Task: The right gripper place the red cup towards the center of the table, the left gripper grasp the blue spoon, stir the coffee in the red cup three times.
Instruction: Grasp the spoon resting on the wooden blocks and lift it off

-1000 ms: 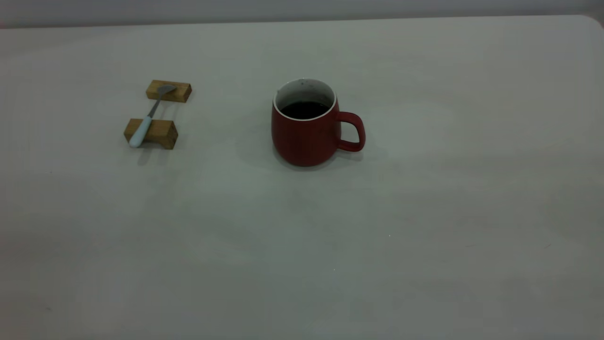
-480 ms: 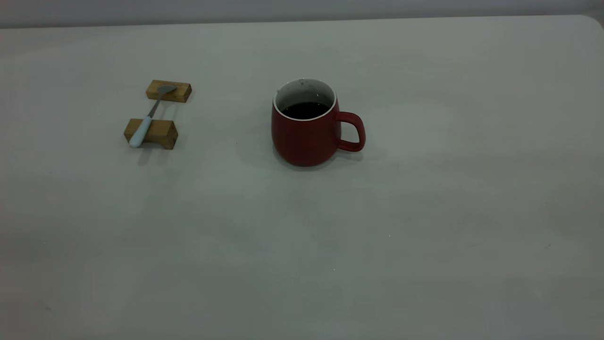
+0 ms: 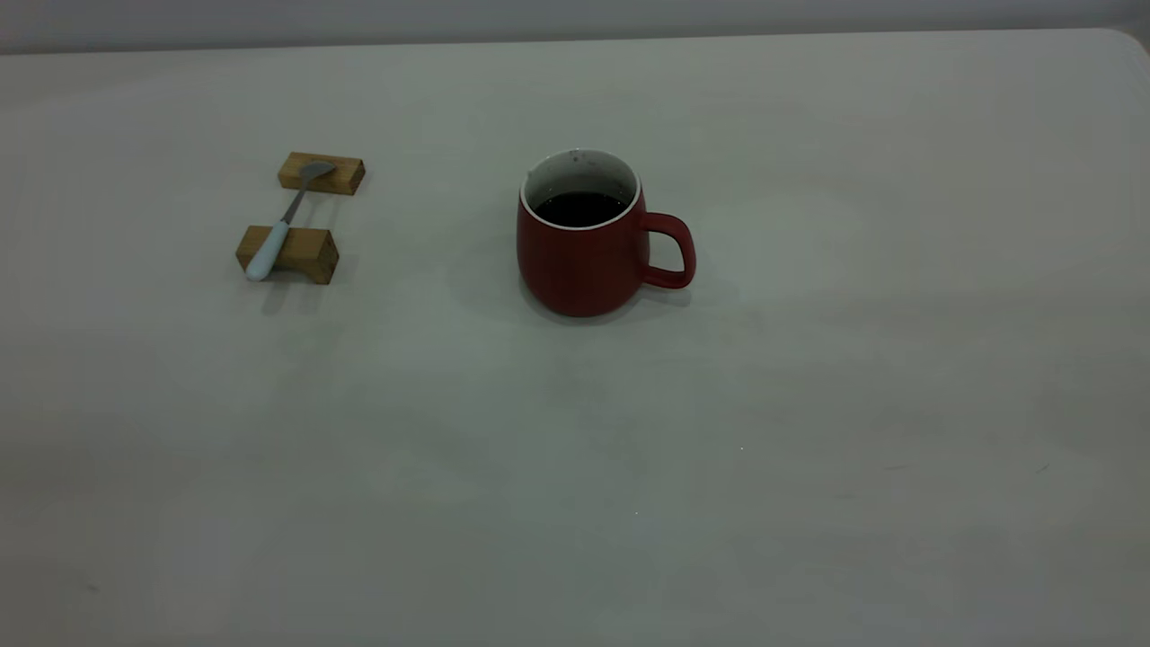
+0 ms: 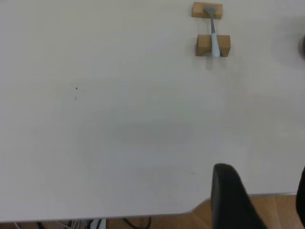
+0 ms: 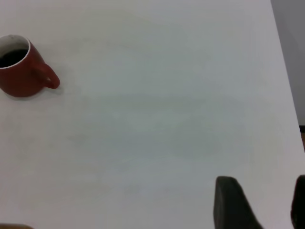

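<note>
Both grippers sit pulled back at the table (image 3: pixel 809 404) edge, left gripper (image 4: pixel 259 198) and right gripper (image 5: pixel 259 202) each with fingers partly open, holding nothing. Red cup (image 3: pixel 582 238) with coffee (image 3: pixel 579 208) stands near center; blue spoon (image 3: pixel 280 229) lies across two wooden blocks (image 3: pixel 289 253). Nothing has shifted since the earlier frames.

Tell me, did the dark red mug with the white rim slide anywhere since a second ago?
No. The dark red mug with the white rim sits at the same spot, just as far from the two tan wooden blocks as before.
</note>
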`<state>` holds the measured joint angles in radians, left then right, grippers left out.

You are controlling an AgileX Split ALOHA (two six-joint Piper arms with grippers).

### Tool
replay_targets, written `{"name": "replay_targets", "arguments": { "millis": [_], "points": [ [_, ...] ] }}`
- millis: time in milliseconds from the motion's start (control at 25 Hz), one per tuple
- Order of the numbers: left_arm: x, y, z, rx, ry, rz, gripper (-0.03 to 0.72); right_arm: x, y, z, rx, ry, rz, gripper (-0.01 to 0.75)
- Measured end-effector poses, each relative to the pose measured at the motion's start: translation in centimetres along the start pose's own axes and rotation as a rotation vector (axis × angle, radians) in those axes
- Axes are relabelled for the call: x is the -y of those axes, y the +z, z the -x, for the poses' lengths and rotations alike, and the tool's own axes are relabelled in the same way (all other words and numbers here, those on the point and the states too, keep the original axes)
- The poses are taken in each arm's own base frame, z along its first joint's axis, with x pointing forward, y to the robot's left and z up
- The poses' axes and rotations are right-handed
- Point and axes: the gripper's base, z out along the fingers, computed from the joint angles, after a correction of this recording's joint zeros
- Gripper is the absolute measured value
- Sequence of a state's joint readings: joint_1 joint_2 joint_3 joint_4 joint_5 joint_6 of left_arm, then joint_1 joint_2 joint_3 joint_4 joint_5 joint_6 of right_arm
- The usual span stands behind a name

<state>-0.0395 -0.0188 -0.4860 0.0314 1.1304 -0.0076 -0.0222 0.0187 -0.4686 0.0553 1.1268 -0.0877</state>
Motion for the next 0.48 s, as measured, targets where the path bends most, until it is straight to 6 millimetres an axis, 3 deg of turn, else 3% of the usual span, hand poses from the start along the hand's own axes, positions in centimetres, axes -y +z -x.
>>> {"name": "replay_targets", "arguments": {
  "millis": [320,480],
  "points": [
    [0.2,0.0,0.1,0.002,-0.006,-0.018,0.411,0.0,0.0,0.0,0.000,0.000,0.000,0.233],
    [0.2,0.3,2.7,0.016,0.004,-0.018,0.453,0.0,0.0,0.0,0.000,0.000,0.000,0.230]
  ]
}}
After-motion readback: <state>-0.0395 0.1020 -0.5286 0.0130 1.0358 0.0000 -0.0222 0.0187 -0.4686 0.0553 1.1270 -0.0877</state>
